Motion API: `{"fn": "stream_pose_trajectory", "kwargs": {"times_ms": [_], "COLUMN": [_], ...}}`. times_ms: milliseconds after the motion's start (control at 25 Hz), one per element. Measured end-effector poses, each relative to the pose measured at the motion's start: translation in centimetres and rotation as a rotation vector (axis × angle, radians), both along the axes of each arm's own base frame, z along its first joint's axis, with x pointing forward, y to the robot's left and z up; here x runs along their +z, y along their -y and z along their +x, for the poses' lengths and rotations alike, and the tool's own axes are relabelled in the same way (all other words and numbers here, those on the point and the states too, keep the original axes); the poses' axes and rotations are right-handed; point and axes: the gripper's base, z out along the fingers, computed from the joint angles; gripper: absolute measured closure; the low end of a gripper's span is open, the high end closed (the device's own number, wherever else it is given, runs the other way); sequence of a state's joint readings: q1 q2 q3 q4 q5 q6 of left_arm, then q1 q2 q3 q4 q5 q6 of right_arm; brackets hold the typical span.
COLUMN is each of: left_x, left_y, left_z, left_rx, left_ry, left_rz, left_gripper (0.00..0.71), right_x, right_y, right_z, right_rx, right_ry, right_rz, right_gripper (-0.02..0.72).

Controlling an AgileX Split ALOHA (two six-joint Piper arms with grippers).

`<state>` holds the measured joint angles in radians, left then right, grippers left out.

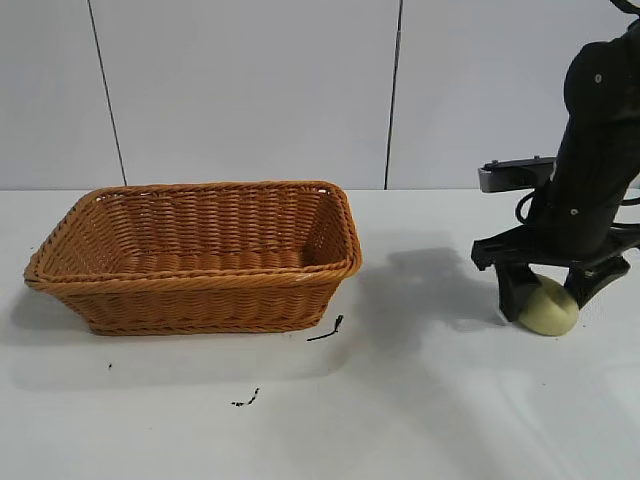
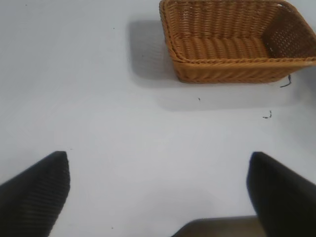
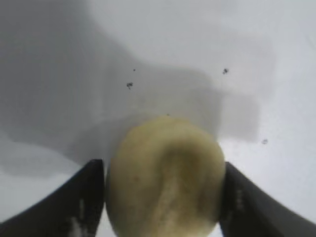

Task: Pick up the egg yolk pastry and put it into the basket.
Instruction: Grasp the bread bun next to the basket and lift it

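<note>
Right gripper fingers flanking egg yolk pastry

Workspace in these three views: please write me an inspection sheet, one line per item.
Surface: white table, a few small dark specks on it.
Job's things: egg yolk pastry sits on the table between the right gripper's fingers; basket stands apart at the exterior view's left, nothing seen inside.
Clutter: short dark strand beside the basket's near corner, small dark bit nearer the camera.
Grippers: right gripper points down, fingers against both sides of the pastry; left gripper open above bare table, away from the basket.
Cables: black cable on the right arm.
Surroundings: pale panelled wall behind the table.
</note>
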<state>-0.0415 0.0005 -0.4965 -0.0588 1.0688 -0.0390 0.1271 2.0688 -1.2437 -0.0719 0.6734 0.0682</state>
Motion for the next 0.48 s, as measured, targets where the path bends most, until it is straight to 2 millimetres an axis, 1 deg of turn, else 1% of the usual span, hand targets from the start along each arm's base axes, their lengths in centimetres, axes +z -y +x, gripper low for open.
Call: {"fn": "stream_pose_trajectory", "kwargs": {"times_ms": [40,80,160,240,360,480], "left_x": [0.0,0.0,0.0,0.0,0.0,0.0], "left_y": [0.0,0.0,0.0,0.0,0.0,0.0], "left_z": [0.0,0.0,0.0,0.0,0.0,0.0], "left_rx": [0.000,0.000,0.000,0.000,0.000,0.000], "left_ry": [0.000,0.000,0.000,0.000,0.000,0.000], "left_rz": [0.000,0.000,0.000,0.000,0.000,0.000], "left_gripper": [0.015,0.015,0.015,0.015,0.015,0.015], "right_x": [0.0,0.0,0.0,0.1,0.8,3.0], "right_y": [0.0,0.0,0.0,0.0,0.0,0.0], "right_z": [0.0,0.0,0.0,0.0,0.3,0.9], "right_rx": [0.000,0.000,0.000,-0.001,-0.005,-0.006], "right_ry": [0.000,-0.002,-0.001,-0.009,-0.040,-0.071], "right_rz": [0.000,0.000,0.000,-0.002,-0.009,-0.019], "right_gripper": [0.490,0.540,0.585,0.598,0.606,0.606]}}
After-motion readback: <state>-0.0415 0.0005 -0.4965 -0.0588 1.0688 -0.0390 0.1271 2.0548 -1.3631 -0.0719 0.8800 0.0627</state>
